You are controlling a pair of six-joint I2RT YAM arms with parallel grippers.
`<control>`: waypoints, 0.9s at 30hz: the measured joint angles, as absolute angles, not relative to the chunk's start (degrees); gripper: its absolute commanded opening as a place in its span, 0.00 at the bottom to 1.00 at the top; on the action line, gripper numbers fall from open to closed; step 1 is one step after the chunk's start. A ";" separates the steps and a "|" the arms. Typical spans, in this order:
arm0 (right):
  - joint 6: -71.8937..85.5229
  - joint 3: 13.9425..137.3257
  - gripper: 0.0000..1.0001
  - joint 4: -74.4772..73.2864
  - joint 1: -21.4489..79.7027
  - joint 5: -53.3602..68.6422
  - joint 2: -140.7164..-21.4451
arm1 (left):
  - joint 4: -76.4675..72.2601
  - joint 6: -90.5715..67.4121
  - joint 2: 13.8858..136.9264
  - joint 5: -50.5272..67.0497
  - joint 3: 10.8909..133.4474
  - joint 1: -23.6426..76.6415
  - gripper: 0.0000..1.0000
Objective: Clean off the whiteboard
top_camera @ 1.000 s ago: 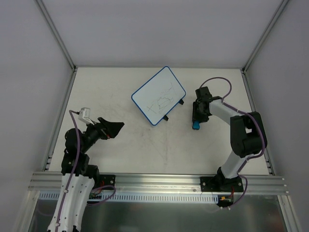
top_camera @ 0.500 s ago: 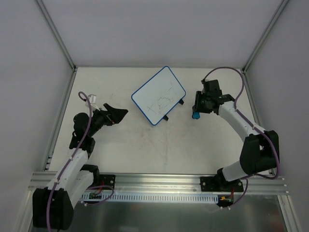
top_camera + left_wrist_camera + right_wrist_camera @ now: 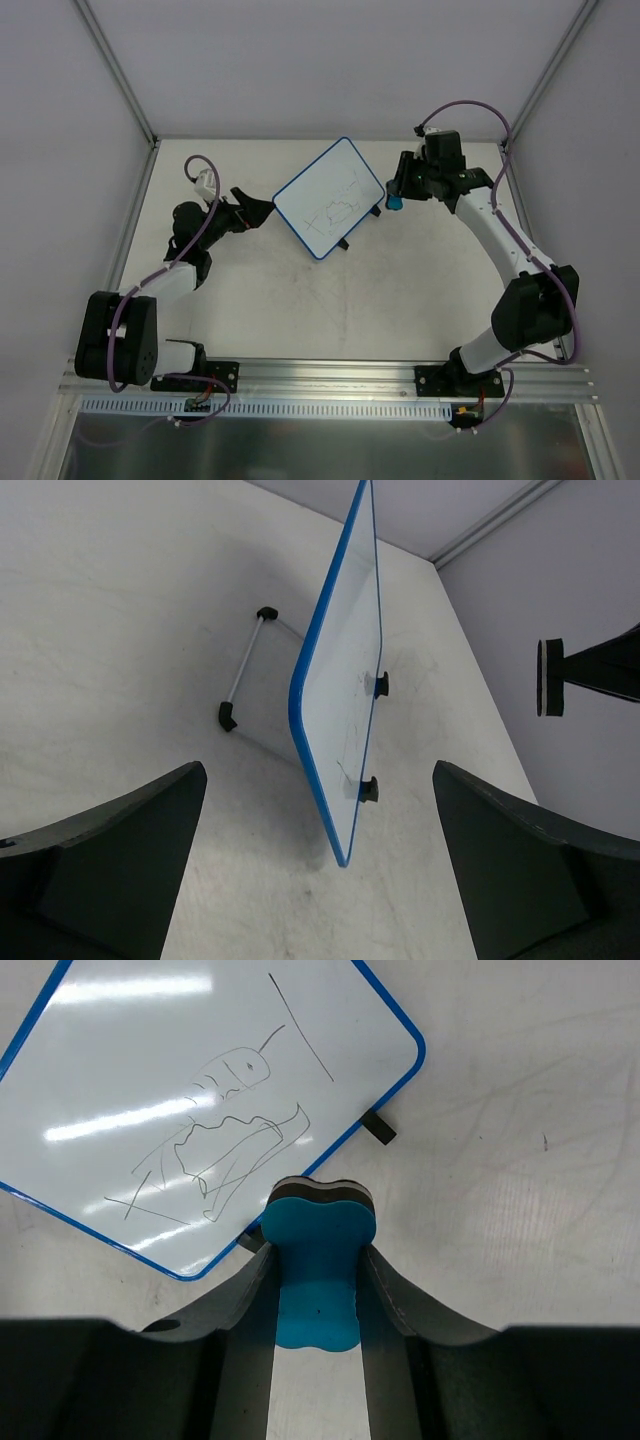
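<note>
The whiteboard (image 3: 330, 197) lies at the middle back of the table, turned diagonally, with thin pen scribbles on it. In the right wrist view the whiteboard (image 3: 200, 1090) fills the upper left. My right gripper (image 3: 398, 192) hovers by the board's right corner, shut on a blue bone-shaped eraser (image 3: 393, 201). The eraser (image 3: 318, 1235) sits clamped in the right gripper (image 3: 318, 1260), just off the board's near edge. My left gripper (image 3: 252, 208) is open just left of the board. The left gripper (image 3: 318, 775) sees the whiteboard (image 3: 345, 680) edge-on, apart from both fingers.
Two black tabs (image 3: 377, 210) stick out from the board's lower right edge. Behind the board a metal stand bar (image 3: 240, 670) with black ends props it at a tilt. Grey walls and aluminium frame rails (image 3: 130, 225) border the table.
The left arm has stretched forward and right, bringing its open gripper up to the board's left corner. The right arm has carried the eraser back and slightly left, to the board's right corner.
</note>
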State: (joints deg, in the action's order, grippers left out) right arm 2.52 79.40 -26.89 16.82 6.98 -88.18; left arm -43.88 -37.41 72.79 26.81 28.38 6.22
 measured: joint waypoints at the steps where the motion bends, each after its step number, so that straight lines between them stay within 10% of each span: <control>1: 2.52 80.05 0.00 -26.92 16.82 7.35 -88.77 | -44.88 -37.28 74.15 26.55 29.21 6.42 0.98; 16: 2.74 89.21 0.00 -27.66 17.52 10.00 -96.40 | -60.47 -42.52 93.12 29.54 33.65 6.83 0.80; 27: 2.74 91.42 0.00 -27.70 17.52 11.05 -100.36 | -70.67 -47.79 98.52 31.57 35.03 9.19 0.44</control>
State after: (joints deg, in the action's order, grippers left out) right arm 2.74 91.42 -27.70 17.52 11.05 -100.36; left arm -70.67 -47.79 98.52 31.57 35.03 9.19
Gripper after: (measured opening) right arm 0.361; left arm 0.506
